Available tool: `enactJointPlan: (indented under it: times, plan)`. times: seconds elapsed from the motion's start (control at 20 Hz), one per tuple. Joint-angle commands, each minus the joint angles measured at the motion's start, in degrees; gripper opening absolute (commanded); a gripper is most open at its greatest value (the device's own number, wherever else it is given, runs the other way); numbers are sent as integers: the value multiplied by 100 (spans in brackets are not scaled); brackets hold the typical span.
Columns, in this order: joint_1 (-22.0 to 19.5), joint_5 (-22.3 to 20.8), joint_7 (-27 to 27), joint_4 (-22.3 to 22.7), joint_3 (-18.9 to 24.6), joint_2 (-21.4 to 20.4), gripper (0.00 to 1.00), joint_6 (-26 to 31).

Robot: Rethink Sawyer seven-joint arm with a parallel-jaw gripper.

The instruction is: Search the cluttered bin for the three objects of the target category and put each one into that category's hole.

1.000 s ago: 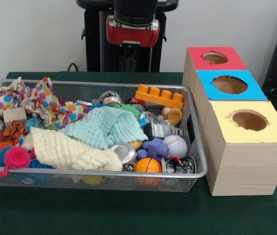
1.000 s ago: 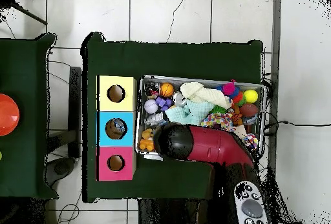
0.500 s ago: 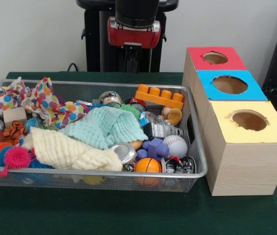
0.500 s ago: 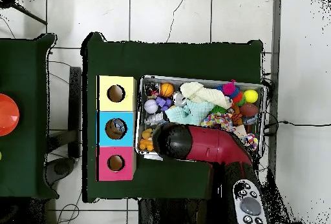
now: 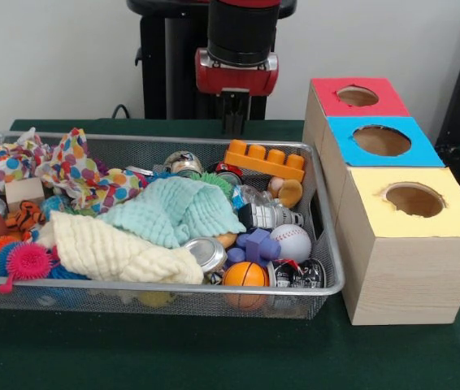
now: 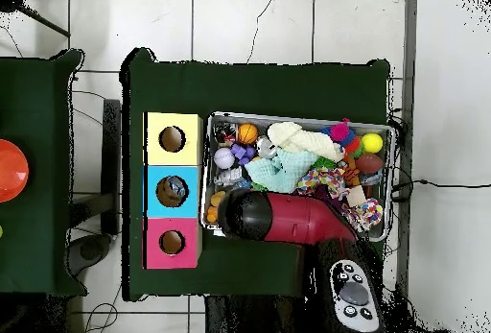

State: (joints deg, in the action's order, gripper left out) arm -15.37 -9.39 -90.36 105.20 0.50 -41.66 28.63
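One wire-mesh bin (image 5: 327, 276) is seen on the green table (image 5: 214, 357), and three wooden boxes are lined up beside it: a red-topped box (image 5: 358, 96), a blue-topped box (image 5: 383, 140) and a yellow-topped box (image 5: 415, 201), each with one round hole; the gripper (image 5: 233, 122) is held above the bin's far rim, and whether it is released or clenched cannot be told; directly below it one orange toy brick (image 5: 266, 159) with four studs is seen; further from it three cloths are counted, a mint cloth (image 5: 173, 210), a cream cloth (image 5: 116, 250) and a polka-dot cloth (image 5: 80, 171); nearer the front rim one white baseball (image 5: 292, 241), one small basketball (image 5: 245, 275) and one silver can (image 5: 207, 253) are seen.
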Motion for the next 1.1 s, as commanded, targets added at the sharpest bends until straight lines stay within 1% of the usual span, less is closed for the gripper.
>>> enactJointPlan:
  times: [0.05, 0.25, 0.5, 0.65, 0.75, 0.95, 1.1]
  plan:
    - [180, 322, -1292, 605, 246, 106, 0, -409]
    - [258, 431, -1417, 854, 158, 56, 0, -639]
    - [310, 550, -1442, 1131, 80, 7, 0, -889]
    - [371, 606, -1478, 1264, 10, -58, 0, -980]
    - [340, 629, -1400, 1282, 20, -34, 0, -1013]
    - [295, 620, -1170, 1046, 57, 125, 0, -940]
    - [281, 591, -959, 712, 91, 244, 0, -645]
